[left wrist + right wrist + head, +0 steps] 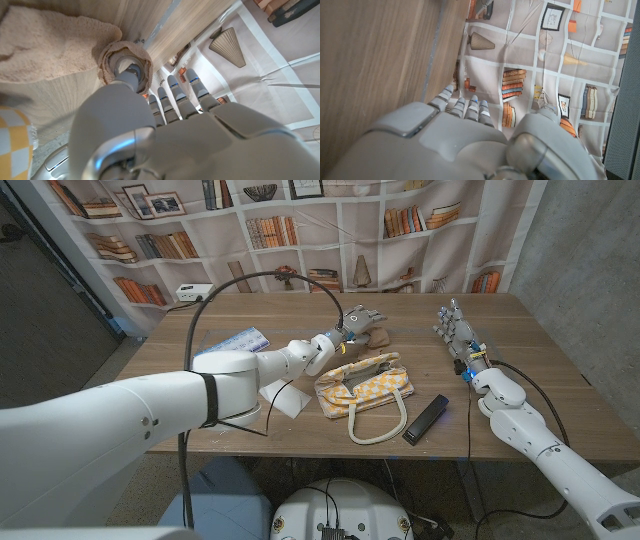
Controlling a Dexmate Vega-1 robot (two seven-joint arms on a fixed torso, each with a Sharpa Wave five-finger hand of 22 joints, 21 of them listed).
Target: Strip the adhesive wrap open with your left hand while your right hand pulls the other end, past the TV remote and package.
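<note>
My left hand (358, 320) reaches across the middle of the bench (520, 380) to the adhesive wrap (378, 336), a tan roll lying toward the far side, just behind the yellow checked bag (365, 385). In the left wrist view the thumb is pushed into the roll's hollow core (131, 65) and the other fingers (176, 95) reach past it, slightly apart; whether they grip the roll I cannot tell. A loose tan length of wrap (45, 45) lies beside the roll.

My right hand (455, 330) stands upright near the bench's right side, fingers extended and apart, holding nothing, with bare wood around it and toward the far edge.

One black TV remote (425, 418) lies near the front edge, just right of the bag. One blue package (238, 343) sits on the left. One white sheet (288, 400) lies by the bag's left side. A bookshelf-printed curtain (300, 230) hangs behind the bench.
</note>
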